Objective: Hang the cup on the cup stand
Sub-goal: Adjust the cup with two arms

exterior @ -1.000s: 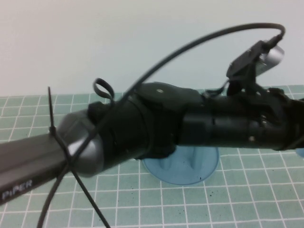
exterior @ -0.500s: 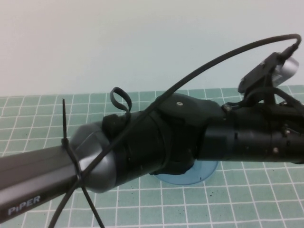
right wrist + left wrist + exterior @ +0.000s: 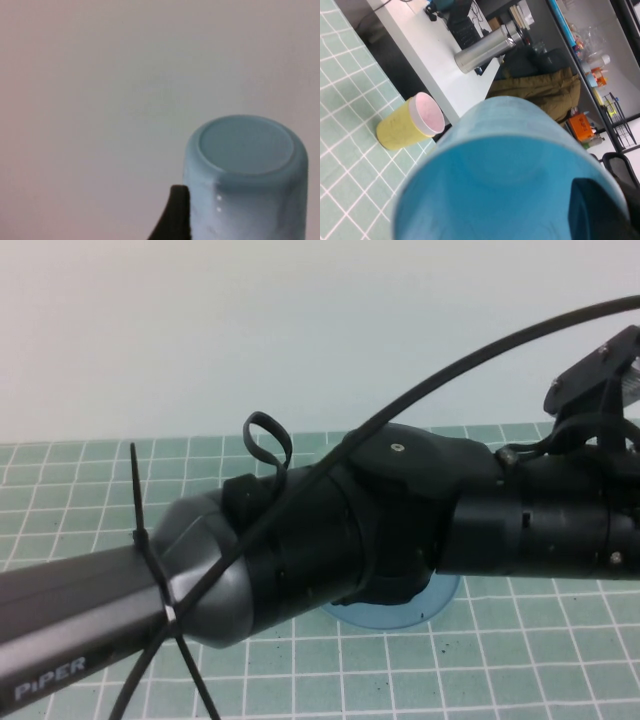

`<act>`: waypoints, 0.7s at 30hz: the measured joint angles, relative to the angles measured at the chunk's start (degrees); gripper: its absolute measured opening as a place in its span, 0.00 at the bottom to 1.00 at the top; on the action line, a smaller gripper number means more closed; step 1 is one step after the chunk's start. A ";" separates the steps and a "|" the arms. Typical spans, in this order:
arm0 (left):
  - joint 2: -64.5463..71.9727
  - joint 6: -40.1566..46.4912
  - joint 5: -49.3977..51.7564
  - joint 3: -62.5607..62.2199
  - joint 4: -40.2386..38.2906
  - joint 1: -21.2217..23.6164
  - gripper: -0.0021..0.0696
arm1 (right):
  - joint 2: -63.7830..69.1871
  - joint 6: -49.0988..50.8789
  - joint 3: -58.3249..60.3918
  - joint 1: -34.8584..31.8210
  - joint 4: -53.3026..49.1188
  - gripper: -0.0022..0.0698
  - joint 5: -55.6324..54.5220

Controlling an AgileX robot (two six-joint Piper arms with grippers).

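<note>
My left gripper is shut on the light blue cup; one finger sits inside its rim, and the cup's open mouth faces the wrist camera. In the high view the left arm crosses the whole picture and its gripper is past the right edge. Only a sliver of the cup stand's blue dish base shows under the arm; its pegs are hidden. My right gripper is open at a pale blue-green cup, bottom towards the camera, with one finger against its side, before a blank wall.
A yellow cup with a pink inside stands upright on the green checked mat near the table's edge. Beyond that edge stand a white desk with a steel flask and office clutter.
The left arm has moved further to the right and closer to the high camera, covering more of the stand's blue base. Its wrist camera has slid to the right edge.
</note>
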 joint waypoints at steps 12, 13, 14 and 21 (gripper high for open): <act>0.00 2.42 -1.12 0.00 0.00 -2.13 0.04 | 0.00 0.49 0.00 0.00 0.95 0.97 -4.97; 0.00 2.67 -1.12 0.00 0.00 -2.13 0.04 | 0.00 0.41 0.00 0.00 0.84 0.97 -4.46; 0.00 2.79 -1.12 0.00 0.00 -2.24 0.04 | 0.00 0.43 0.00 0.00 0.73 0.97 -3.91; 0.11 4.24 -1.12 0.00 0.00 -3.30 0.04 | 0.00 0.43 -0.41 0.00 -1.62 0.97 -2.65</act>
